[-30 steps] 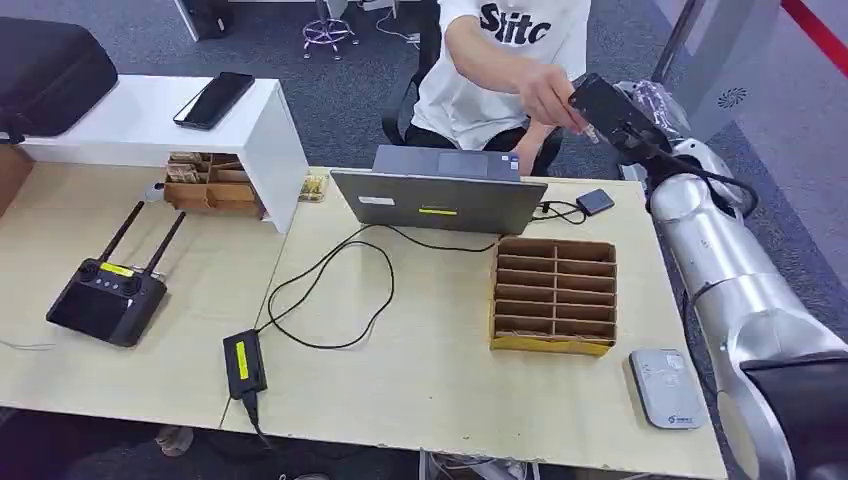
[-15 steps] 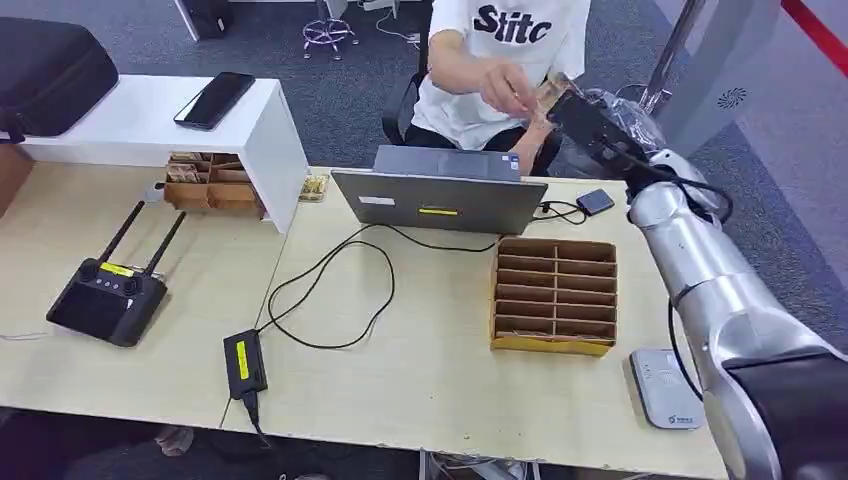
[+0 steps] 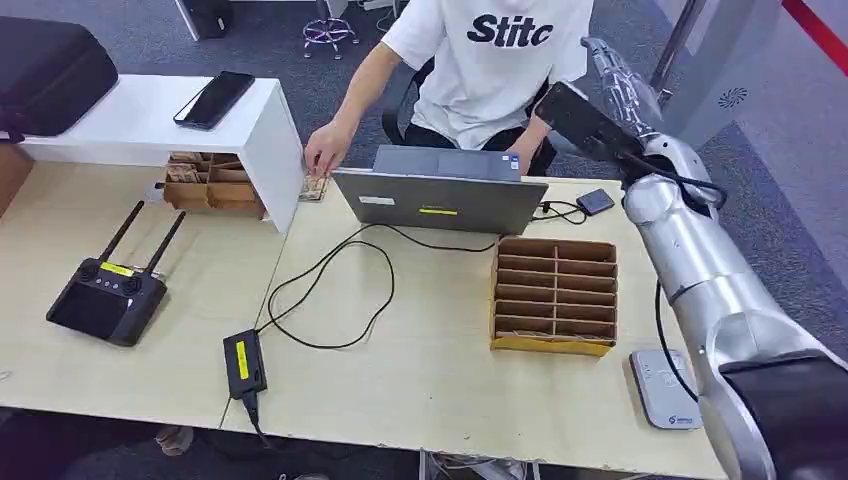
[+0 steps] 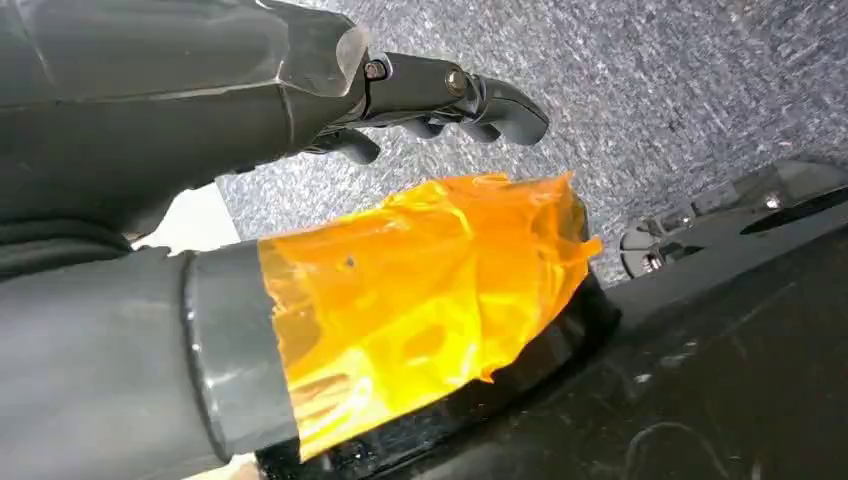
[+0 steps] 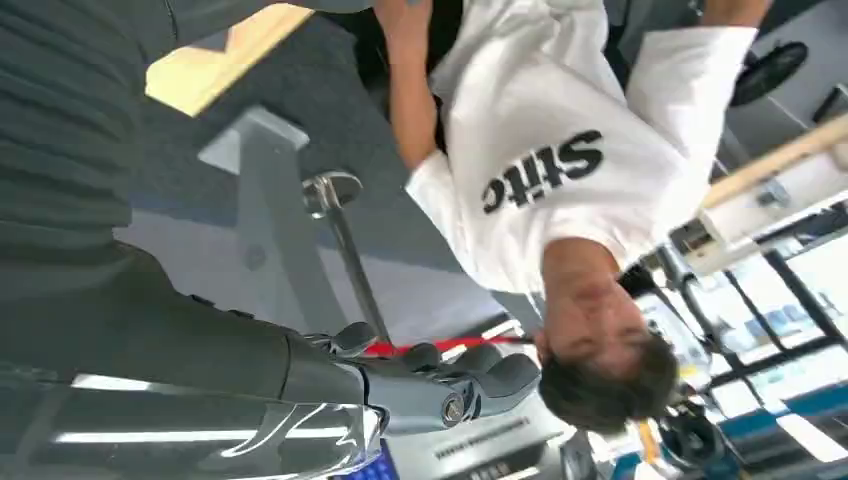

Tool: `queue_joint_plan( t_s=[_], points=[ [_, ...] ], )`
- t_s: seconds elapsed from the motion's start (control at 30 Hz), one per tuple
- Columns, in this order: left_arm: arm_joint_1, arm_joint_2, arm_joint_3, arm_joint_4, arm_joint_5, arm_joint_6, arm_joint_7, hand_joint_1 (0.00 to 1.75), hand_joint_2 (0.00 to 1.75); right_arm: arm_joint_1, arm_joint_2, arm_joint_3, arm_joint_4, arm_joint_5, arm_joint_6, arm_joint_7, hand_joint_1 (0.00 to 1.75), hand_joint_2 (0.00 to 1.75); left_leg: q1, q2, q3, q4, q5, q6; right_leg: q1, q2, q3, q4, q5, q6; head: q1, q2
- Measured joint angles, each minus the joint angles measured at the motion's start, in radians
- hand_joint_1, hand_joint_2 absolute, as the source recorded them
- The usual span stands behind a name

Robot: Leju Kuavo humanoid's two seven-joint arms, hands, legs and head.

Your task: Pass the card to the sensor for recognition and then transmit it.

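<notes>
Head view: the right arm reaches up and forward past the far right corner of the bench (image 3: 430,330), its right hand (image 3: 612,75) raised beside a seated person (image 3: 490,60) in a white shirt. The hand's fingers (image 5: 470,385) are open and hold nothing. The person's hand (image 3: 325,160) rests at a small stack of cards (image 3: 314,187) on the bench, beside the white shelf (image 3: 150,125) and just left of the open laptop (image 3: 440,195). The grey card sensor (image 3: 668,388) lies near the front right bench corner, partly behind the right arm, next to a cardboard divider box (image 3: 555,295). In the left wrist view the left hand (image 4: 300,150) hangs over grey carpet, a dark part beside it wrapped in orange tape (image 4: 420,290), its fingers (image 4: 470,100) open and holding nothing.
</notes>
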Motion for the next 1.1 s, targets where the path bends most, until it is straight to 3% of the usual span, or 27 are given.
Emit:
queue_joint_plan(
  t_s=[0.27,0.53,0.6,0.7,1.1],
  points=[
    [0.011,-0.001,0.001,0.0,0.045,0.012,-0.016,0.0,0.0,0.223,-0.087,0.023,-0.354,-0.009,-0.051,-0.038,0.0,1.75,0.0,-0.001,0.0,0.0,0.0,0.0,0.0,-0.001,0.0,-0.001,0.0,0.0,0.0,0.0],
    [0.012,-0.001,0.001,0.0,0.048,0.012,-0.017,0.0,0.0,0.244,-0.095,0.021,-0.378,-0.013,-0.055,-0.044,0.0,1.75,0.0,-0.001,-0.001,0.0,0.0,0.0,0.0,-0.002,0.001,-0.001,0.0,0.0,0.0,0.0],
    [0.016,-0.001,0.002,0.0,0.06,0.013,-0.018,0.0,0.0,0.332,-0.124,0.013,-0.47,-0.025,-0.074,-0.063,0.0,1.75,0.0,-0.002,-0.001,0.0,0.0,0.0,0.0,-0.002,0.0,-0.001,0.0,0.0,0.0,0.0],
    [0.022,-0.006,0.012,0.0,0.101,0.021,-0.03,0.0,0.0,0.673,-0.212,-0.086,-0.767,-0.033,-0.154,-0.116,0.0,1.75,0.0,-0.002,-0.001,0.0,-0.001,0.001,0.0,-0.002,0.0,-0.001,-0.001,0.0,0.0,0.0],
    [0.031,-0.01,0.035,0.0,0.14,0.034,-0.04,0.0,0.0,1.031,-0.218,-0.259,-1.041,-0.063,-0.197,-0.187,0.0,1.75,0.0,-0.002,-0.003,0.0,-0.003,0.002,0.0,-0.003,0.0,-0.001,-0.002,0.0,0.0,0.0]
  ],
)
